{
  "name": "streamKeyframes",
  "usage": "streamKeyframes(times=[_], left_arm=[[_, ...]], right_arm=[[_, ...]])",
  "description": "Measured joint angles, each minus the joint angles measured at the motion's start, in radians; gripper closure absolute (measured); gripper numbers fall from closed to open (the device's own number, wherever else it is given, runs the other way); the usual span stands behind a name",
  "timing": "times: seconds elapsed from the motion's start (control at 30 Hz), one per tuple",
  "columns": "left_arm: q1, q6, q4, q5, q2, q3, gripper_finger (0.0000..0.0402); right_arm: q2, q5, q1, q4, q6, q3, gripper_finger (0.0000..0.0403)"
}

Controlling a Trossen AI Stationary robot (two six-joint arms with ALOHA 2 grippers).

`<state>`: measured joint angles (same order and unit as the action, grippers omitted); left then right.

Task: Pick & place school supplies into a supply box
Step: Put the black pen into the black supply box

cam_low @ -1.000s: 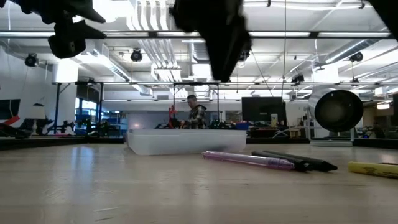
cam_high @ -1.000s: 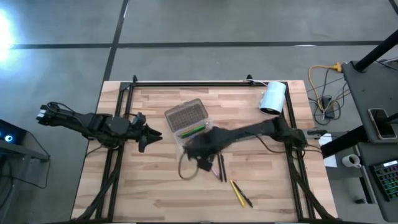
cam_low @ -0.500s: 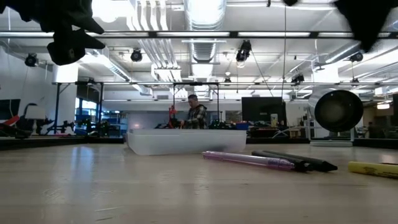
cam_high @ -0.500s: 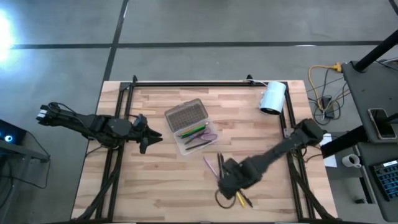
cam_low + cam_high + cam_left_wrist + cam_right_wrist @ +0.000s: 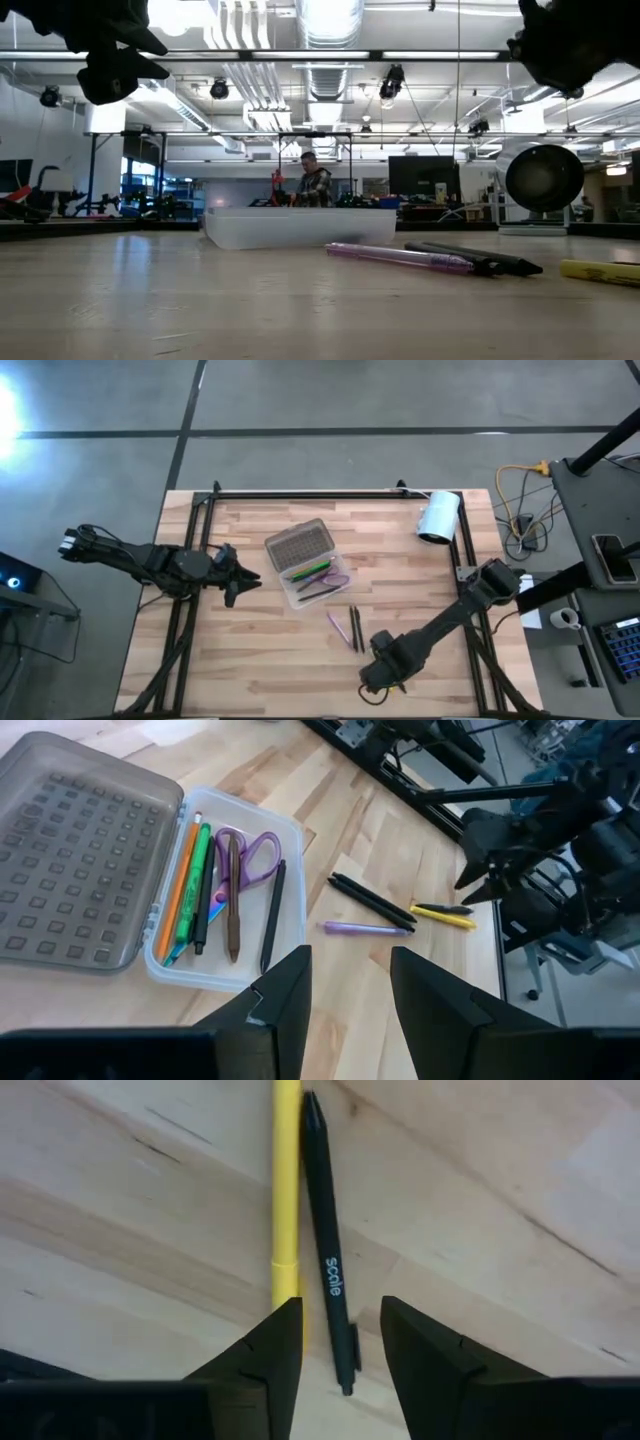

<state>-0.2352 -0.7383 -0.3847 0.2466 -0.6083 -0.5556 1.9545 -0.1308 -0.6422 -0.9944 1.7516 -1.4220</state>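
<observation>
The supply box lies open mid-table, its grey textured lid flat beside a clear tray that holds green, orange and dark pens and purple-handled scissors. A purple pen and two dark pens lie on the wood nearer the near edge. A yellow pen and a black pen lie side by side further on. My right gripper is open and hovers above that pair, raised off the table. My left gripper waits open, left of the box.
A white roll lies at the far right corner, on its side. Black frame rails run along the left, right and far edges. Bare wood lies near the left and near edges. A person stands far behind the table.
My right gripper has swung from beside the supply box toward the table's near edge and right, and now hangs over the yellow and black pens. With it gone, the tray's scissors and pens show in the high view.
</observation>
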Motion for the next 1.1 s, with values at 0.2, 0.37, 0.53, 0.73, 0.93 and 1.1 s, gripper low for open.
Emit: streamKeyframes(times=[0.2, 0.37, 0.53, 0.73, 0.93, 1.1], left_arm=[[0.0, 0.0, 0.0, 0.0, 0.0, 0.0, 0.0279], [0.0, 0.0, 0.0, 0.0, 0.0, 0.0, 0.0279], [0.0, 0.0, 0.0, 0.0, 0.0, 0.0, 0.0279], [0.0, 0.0, 0.0, 0.0, 0.0, 0.0, 0.0279], [0.0, -0.004, 0.0, 0.0, 0.0, 0.0, 0.0279], [0.0, -0.004, 0.0, 0.0, 0.0, 0.0, 0.0279]], right_arm=[[0.019, -0.062, -0.002, 0.071, -0.023, 0.05, 0.0284], [0.021, -0.048, -0.002, 0.083, -0.031, 0.061, 0.0284], [0.021, -0.046, -0.001, 0.13, -0.039, 0.096, 0.0284], [0.02, -0.037, -0.001, 0.181, -0.035, 0.133, 0.0285], [0.016, -0.029, 0.0, 0.191, -0.051, 0.168, 0.0287], [0.014, -0.03, 0.001, 0.187, -0.087, 0.179, 0.0317]])
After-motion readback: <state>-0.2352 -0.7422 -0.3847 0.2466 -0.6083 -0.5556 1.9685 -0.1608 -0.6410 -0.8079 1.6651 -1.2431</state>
